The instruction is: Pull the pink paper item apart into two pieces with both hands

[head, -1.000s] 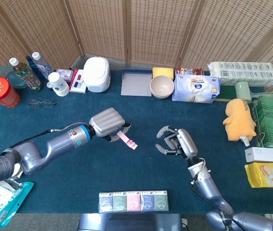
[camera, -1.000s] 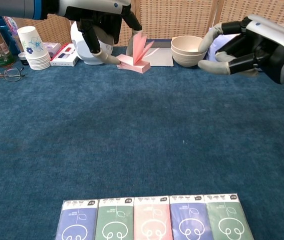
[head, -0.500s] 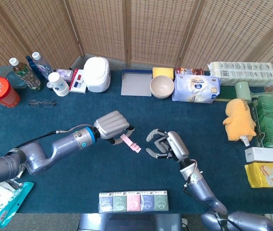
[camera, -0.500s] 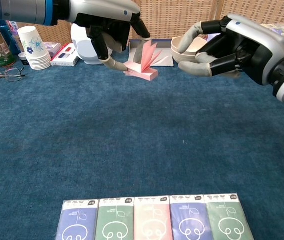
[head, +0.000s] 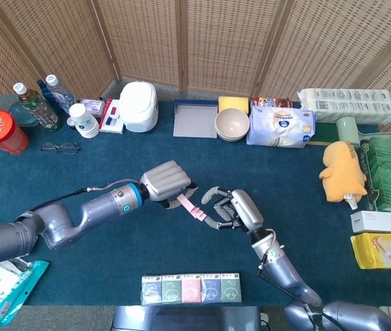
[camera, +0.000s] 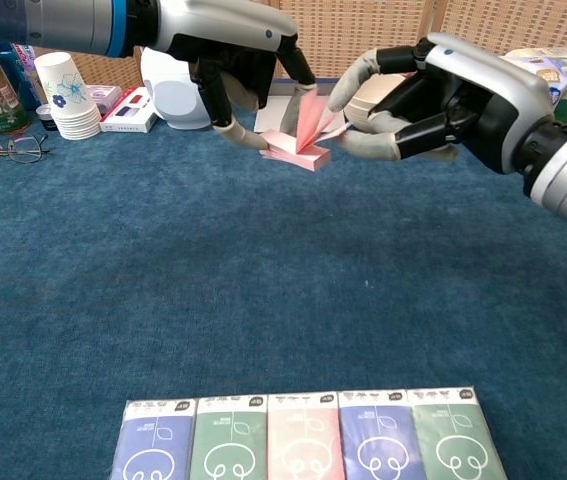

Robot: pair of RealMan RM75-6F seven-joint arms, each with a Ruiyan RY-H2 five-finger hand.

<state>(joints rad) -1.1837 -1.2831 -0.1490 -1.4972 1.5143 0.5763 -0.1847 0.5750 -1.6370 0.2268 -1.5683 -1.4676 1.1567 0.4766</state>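
The pink paper item (head: 194,209) is a small pad with fanned sheets, held above the blue cloth near the middle of the table. My left hand (head: 167,183) pinches its left end from the left; in the chest view the pad (camera: 301,135) hangs below that hand (camera: 228,50). My right hand (head: 233,210) has come up from the right, its fingers apart and curved around the pad's right end. In the chest view the right hand (camera: 443,95) has one finger above the fanned sheets and others below, not closed on them.
A row of tissue packs (head: 191,288) lies at the front edge. Along the back stand a bowl (head: 232,124), a white appliance (head: 139,105), paper cups (camera: 68,95) and bottles. Glasses (head: 60,147) lie at the left, a yellow plush (head: 343,169) at the right.
The left hand carried the pad rightward and nearer. The right hand moved left to meet it, and its fingers now bracket the pad's right end.
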